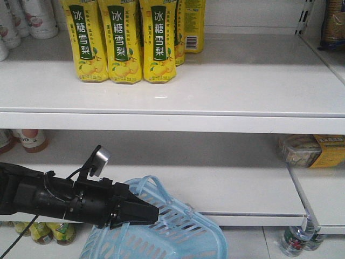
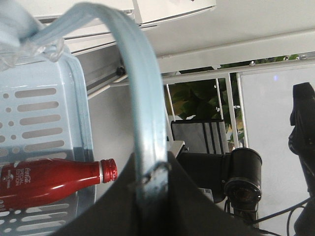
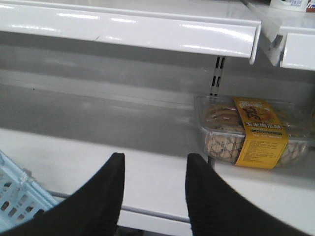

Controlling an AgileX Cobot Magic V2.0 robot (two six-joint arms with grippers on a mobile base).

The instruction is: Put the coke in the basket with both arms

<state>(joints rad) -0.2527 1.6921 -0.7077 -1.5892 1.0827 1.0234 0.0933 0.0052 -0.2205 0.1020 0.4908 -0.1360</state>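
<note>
My left gripper [image 1: 153, 215] is shut on one loop handle [image 2: 142, 113] of the pale blue basket [image 1: 183, 232], which hangs low in front of the shelves. In the left wrist view the handle runs between the left gripper's [image 2: 153, 160] black fingers. The coke [image 2: 49, 178], with a red wrap and red cap, lies on its side against the basket's slotted wall [image 2: 39, 118], cap pointing right. My right gripper [image 3: 153, 160] is open with nothing between its fingers, over the lower shelf. A corner of the basket [image 3: 15, 201] shows at its lower left.
Yellow drink bottles [image 1: 124, 43] stand on the upper shelf. A clear snack tray with a yellow label [image 3: 251, 130] sits on the lower shelf to the right. Small bottles [image 1: 48, 232] stand low at the left and another [image 1: 296, 240] at bottom right.
</note>
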